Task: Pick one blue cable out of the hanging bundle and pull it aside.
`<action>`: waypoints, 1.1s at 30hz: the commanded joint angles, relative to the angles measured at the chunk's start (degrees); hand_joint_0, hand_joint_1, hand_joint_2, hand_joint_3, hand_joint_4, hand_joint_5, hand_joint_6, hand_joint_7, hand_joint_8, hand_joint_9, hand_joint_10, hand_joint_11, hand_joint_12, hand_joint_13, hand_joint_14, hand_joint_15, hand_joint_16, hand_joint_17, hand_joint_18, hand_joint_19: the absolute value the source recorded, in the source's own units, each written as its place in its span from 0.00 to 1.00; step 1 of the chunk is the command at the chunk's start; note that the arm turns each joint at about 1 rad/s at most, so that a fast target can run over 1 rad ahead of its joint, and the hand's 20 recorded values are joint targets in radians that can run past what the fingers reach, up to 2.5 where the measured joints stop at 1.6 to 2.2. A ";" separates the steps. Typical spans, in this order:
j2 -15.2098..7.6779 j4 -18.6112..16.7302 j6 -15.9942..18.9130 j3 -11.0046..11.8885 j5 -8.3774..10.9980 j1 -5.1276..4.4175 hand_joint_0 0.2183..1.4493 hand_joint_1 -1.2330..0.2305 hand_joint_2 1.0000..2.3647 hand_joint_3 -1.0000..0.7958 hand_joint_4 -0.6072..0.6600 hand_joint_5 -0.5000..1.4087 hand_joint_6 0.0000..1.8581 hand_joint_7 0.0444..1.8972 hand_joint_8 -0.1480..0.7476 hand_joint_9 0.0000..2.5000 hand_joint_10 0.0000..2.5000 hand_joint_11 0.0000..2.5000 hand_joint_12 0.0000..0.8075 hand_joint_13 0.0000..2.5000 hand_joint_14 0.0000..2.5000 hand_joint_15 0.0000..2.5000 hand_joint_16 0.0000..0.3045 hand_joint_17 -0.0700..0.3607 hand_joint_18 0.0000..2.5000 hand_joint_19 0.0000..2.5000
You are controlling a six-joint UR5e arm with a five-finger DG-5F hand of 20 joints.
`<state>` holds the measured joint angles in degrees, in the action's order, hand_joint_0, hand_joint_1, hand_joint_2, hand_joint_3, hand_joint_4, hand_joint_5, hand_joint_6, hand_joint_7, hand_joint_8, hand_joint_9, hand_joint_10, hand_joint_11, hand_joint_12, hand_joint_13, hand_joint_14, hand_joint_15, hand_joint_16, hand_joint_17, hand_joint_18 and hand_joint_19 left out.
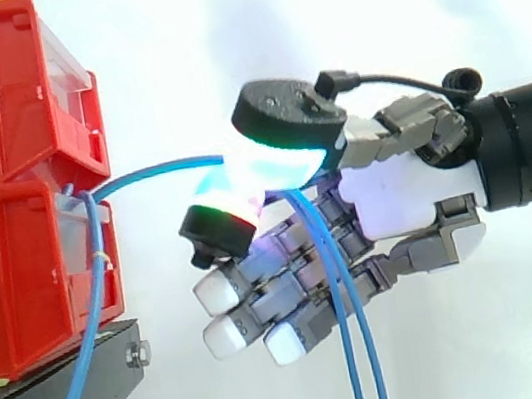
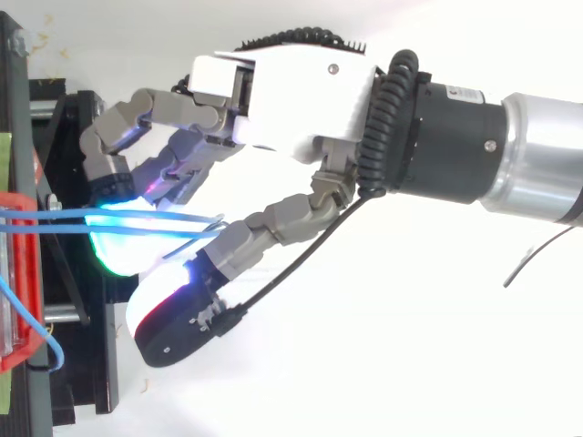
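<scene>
Glare from the cyan-green pads (image 1: 280,162) blurs the contact point, but I see the hand (image 1: 403,200) pinching the thin, smooth blue cable (image 1: 155,168) right of the stacked red plastic bins (image 1: 3,201); its loop droops past the lower fingers (image 1: 263,306), cut off at the bottom edge.

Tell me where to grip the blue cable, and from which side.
Grip the blue cable on its level span beyond the red bins, coming from the side opposite them: it runs free there, open above and below. The hand pinches it there.
</scene>
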<state>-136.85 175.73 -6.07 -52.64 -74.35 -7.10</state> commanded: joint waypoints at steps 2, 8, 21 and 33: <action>0.97 0.05 -1.23 0.08 0.00 0.07 0.12 0.22 0.00 0.28 0.54 0.18 0.47 0.61 0.51 0.34 0.01 0.20 0.46 0.28 0.00 0.13 0.20 0.49 0.31 0.15; 1.59 0.05 -2.37 0.08 0.09 0.25 0.10 0.38 0.00 0.28 0.56 0.18 0.46 0.58 0.55 0.34 0.01 0.20 0.51 0.29 0.00 0.13 0.22 0.52 0.32 0.15; 1.59 0.49 -2.46 0.08 0.09 0.25 0.28 0.43 0.01 0.37 0.52 0.18 0.43 0.68 0.49 0.33 0.01 0.20 0.41 0.27 0.01 0.15 0.17 0.43 0.26 0.19; 1.59 0.58 -2.46 -0.01 0.09 0.25 0.38 0.24 0.00 0.29 0.47 0.17 0.46 0.63 0.46 0.31 0.01 0.20 0.39 0.26 0.01 0.13 0.16 0.42 0.27 0.16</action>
<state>-135.26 176.27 -8.53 -52.62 -74.27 -6.86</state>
